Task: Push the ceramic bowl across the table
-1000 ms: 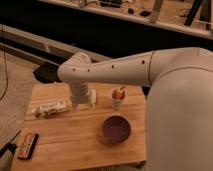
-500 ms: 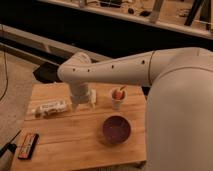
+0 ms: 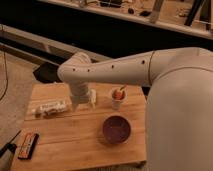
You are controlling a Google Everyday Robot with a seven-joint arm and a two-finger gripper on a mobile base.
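The ceramic bowl [image 3: 116, 129], round, shallow and dark maroon, sits on the light wooden table [image 3: 70, 142] toward its front right. My white arm reaches in from the right and bends down over the table's back middle. My gripper [image 3: 85, 100] hangs there well above the tabletop, left and behind the bowl, apart from it by about a bowl's width. A small white cup [image 3: 117, 98] with orange-red contents stands behind the bowl, right of the gripper.
A pale wrapped packet [image 3: 50, 108] lies on the table's left side, near the gripper. A dark flat packet with orange print [image 3: 28, 145] lies at the front left edge. A dark wall and ledge run behind the table. Floor lies to the left.
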